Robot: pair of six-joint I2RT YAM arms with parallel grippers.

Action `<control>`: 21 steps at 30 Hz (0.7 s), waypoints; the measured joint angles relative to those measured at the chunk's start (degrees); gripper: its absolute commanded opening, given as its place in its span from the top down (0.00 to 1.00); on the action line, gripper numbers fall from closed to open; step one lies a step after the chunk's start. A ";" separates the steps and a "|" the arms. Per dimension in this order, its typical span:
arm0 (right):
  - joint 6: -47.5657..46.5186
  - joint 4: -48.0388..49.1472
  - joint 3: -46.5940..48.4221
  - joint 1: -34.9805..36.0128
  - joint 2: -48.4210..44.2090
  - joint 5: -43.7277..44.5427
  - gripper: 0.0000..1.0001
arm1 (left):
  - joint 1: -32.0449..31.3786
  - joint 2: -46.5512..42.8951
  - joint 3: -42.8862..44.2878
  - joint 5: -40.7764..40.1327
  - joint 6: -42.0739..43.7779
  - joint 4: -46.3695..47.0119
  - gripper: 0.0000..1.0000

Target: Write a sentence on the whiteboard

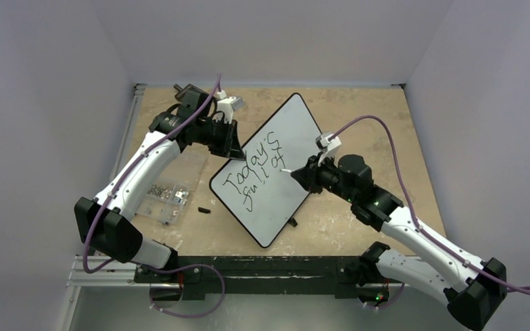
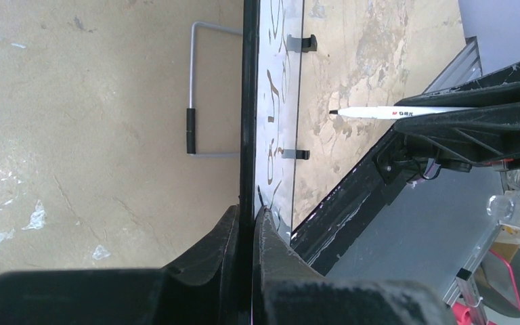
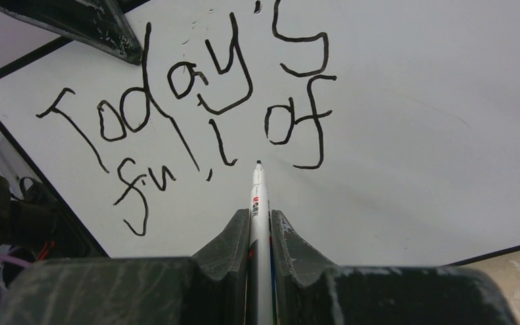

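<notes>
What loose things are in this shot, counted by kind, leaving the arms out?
whiteboard: 1
marker: 1
clear box of screws: 1
small black piece on the table: 1
Total: 4

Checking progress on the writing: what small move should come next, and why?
Probably move the marker past "of" and touch down on the whiteboard: the sentence stops at "Today's full of", the tip hovers off the surface, and blank board lies there.
</notes>
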 measured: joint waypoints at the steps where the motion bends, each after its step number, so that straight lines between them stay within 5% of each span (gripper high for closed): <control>1: 0.02 -0.13 -0.20 0.00 -0.24 -0.76 1.00 | 0.00 -0.09 0.00 -0.20 0.00 0.00 1.00; 21: 2.32 1.44 -4.02 0.00 -0.52 -9.51 1.00 | 0.02 -0.90 0.00 -2.49 -0.02 -0.39 1.00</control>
